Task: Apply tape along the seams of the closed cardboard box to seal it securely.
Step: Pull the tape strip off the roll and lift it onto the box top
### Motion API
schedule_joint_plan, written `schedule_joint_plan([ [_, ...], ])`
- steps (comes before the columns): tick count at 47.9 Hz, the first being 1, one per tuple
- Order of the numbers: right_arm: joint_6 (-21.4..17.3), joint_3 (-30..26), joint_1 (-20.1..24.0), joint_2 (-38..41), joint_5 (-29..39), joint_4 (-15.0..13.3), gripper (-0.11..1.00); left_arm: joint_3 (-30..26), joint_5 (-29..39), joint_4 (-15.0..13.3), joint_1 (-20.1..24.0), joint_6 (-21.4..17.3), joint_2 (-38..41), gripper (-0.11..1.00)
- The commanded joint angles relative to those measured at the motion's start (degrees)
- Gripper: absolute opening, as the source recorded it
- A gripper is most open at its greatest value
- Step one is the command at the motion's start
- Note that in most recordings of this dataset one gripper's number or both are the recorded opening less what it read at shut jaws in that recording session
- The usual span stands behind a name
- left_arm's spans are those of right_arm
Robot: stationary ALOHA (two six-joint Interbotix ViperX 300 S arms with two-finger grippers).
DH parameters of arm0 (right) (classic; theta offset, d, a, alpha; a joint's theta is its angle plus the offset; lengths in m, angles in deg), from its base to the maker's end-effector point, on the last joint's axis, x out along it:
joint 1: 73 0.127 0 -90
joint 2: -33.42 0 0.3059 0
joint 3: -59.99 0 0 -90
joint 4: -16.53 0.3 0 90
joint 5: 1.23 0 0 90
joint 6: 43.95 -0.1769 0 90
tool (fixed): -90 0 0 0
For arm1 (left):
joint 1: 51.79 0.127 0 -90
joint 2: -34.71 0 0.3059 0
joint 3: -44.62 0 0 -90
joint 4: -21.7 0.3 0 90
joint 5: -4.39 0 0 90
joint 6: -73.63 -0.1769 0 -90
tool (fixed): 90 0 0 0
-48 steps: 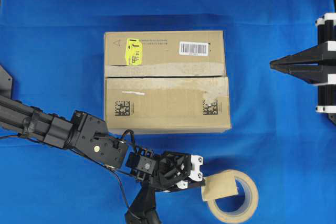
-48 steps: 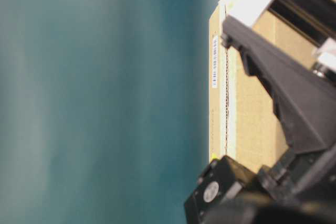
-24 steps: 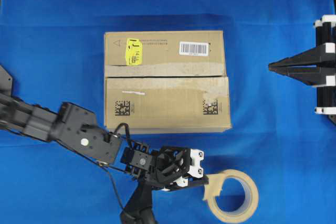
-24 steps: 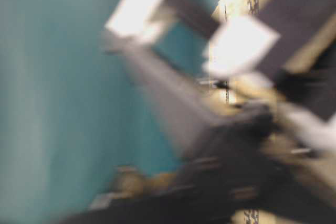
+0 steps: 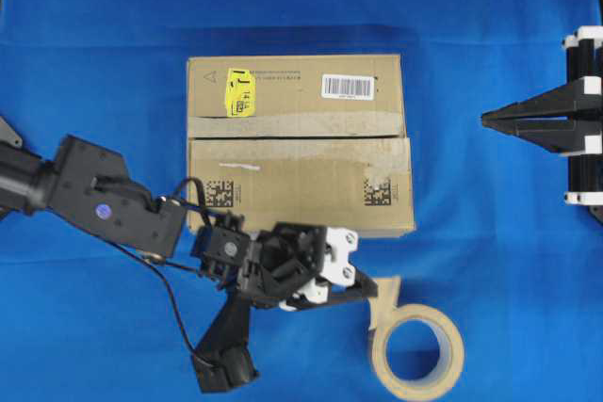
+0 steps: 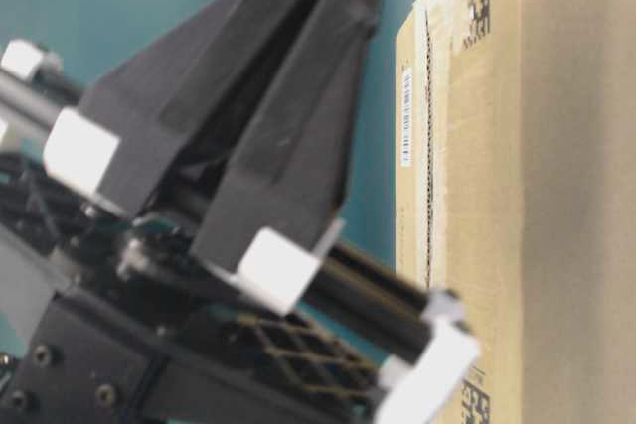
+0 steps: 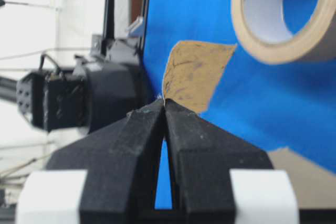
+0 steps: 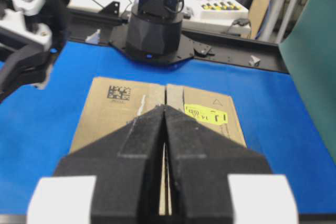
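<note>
Left gripper (image 5: 369,287) pinching the tape (image 5: 384,297) just above the roll (image 5: 415,357), in front of the box (image 5: 300,146).

In the left wrist view the left fingers (image 7: 189,129) are pressing together on one corner of the tan tape (image 7: 194,74), which is hanging clear of the blue cloth (image 5: 490,261) with the roll (image 7: 278,14) near it. The seam (image 5: 297,137) is running across the box top, between the yellow sticker (image 5: 239,92) and the square codes (image 5: 220,193), apart from the tape. The right gripper (image 5: 490,119) is sitting closed and empty off to the box's right side, its tips pointing at it.
</note>
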Motion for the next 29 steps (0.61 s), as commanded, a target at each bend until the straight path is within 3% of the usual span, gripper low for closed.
schedule_joint_plan([
  [1, -0.1, -1.6, 0.1, 0.4, -1.1, 0.0, 0.00, 1.5, -0.4, -0.1, 2.3, -0.3, -4.5, 0.00],
  [13, 0.3, -2.2, 0.1, 0.7, -1.3, -0.1, 0.00, 8.3, -1.6, 0.4, 10.5, -1.5, -10.3, 0.00],
  [20, 0.4, -2.4, 0.2, 1.5, -2.4, -0.1, 0.00, 10.5, -1.6, 0.3, 14.7, -5.4, -11.7, 0.00],
  [29, 0.5, -2.5, 0.1, 3.0, -4.1, -0.1, 0.00, 11.6, -1.6, 0.2, 16.9, -6.6, -12.1, 0.00],
])
